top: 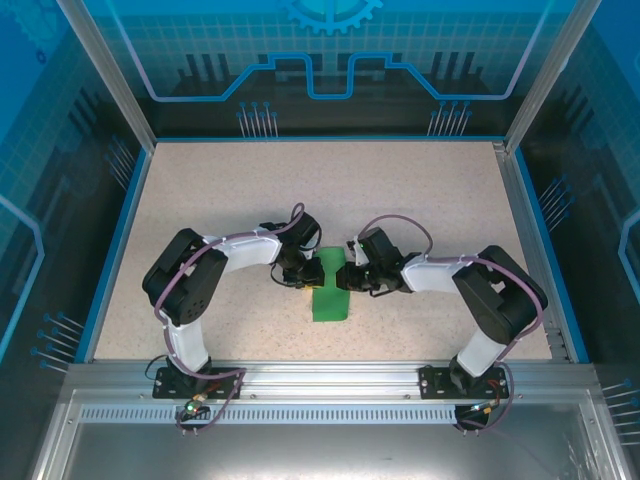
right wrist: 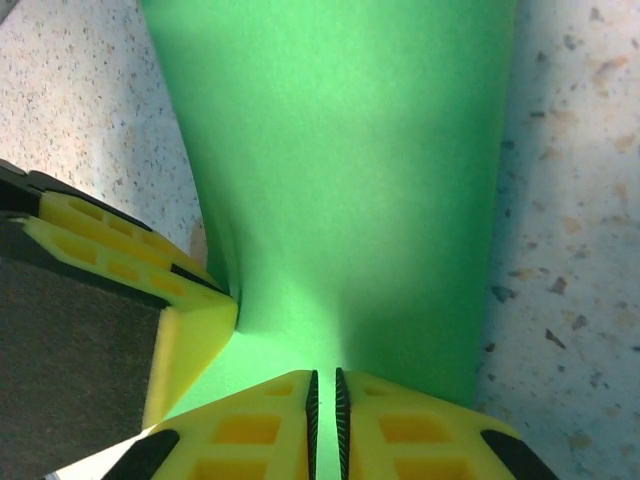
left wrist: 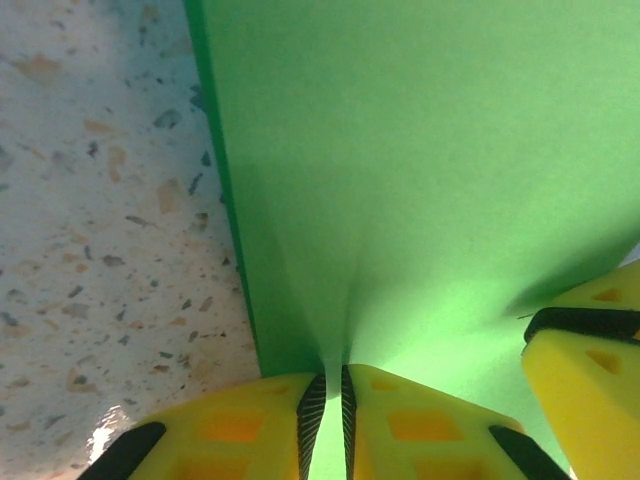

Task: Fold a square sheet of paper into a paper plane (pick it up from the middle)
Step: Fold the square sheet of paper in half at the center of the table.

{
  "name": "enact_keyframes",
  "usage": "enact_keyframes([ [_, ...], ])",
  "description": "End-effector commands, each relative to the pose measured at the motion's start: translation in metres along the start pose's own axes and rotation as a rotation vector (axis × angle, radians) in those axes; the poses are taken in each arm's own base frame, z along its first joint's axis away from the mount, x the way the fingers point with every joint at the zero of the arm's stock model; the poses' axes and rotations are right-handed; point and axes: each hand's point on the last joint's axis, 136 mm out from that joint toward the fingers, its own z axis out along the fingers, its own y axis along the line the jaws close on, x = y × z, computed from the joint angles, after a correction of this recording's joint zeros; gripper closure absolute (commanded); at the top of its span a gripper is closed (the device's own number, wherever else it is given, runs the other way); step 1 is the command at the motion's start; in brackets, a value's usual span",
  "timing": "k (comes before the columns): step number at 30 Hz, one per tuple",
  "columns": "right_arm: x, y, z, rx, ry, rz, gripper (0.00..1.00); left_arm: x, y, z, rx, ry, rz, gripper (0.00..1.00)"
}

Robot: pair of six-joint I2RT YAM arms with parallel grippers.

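In the lower centre of the overhead view, the left gripper point(top: 297, 272) pinches the paper point(top: 330, 295) in nearly closed jaws and the right gripper is over it, not yet closed on it, seemingly mid-fold; next likely needs edges aligned, then creased.

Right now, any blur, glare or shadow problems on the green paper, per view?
Left wrist: green paper soft and textureless, brighter near the left gripper. Right wrist: paper brightens toward the right gripper, no glare. Top external: sharp, evenly lit.
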Motion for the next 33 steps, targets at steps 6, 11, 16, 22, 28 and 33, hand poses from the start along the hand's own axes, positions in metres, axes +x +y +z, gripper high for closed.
enact_keyframes([
  [6,-0.016,-0.015,0.013,0.027,-0.014,0.014,0.86,0.016,0.058,0.026,-0.242,0.051,-0.003,0.8],
  [11,-0.02,-0.03,0.014,0.069,-0.022,0.041,0.86,0.016,0.066,0.025,-0.28,0.051,0.005,0.81],
  [16,-0.026,-0.044,0.009,0.126,-0.046,0.074,0.87,0.018,0.073,0.025,-0.311,0.051,0.008,0.81],
  [22,-0.029,-0.062,-0.002,0.202,-0.082,0.124,0.87,0.019,0.077,0.027,-0.325,0.058,0.008,0.81],
  [28,-0.039,-0.051,-0.017,0.178,-0.123,0.098,0.87,0.018,0.076,0.029,-0.322,0.059,0.011,0.81],
  [33,-0.049,-0.016,-0.022,0.069,-0.131,0.03,0.87,0.016,0.074,0.029,-0.316,0.058,0.016,0.81],
])
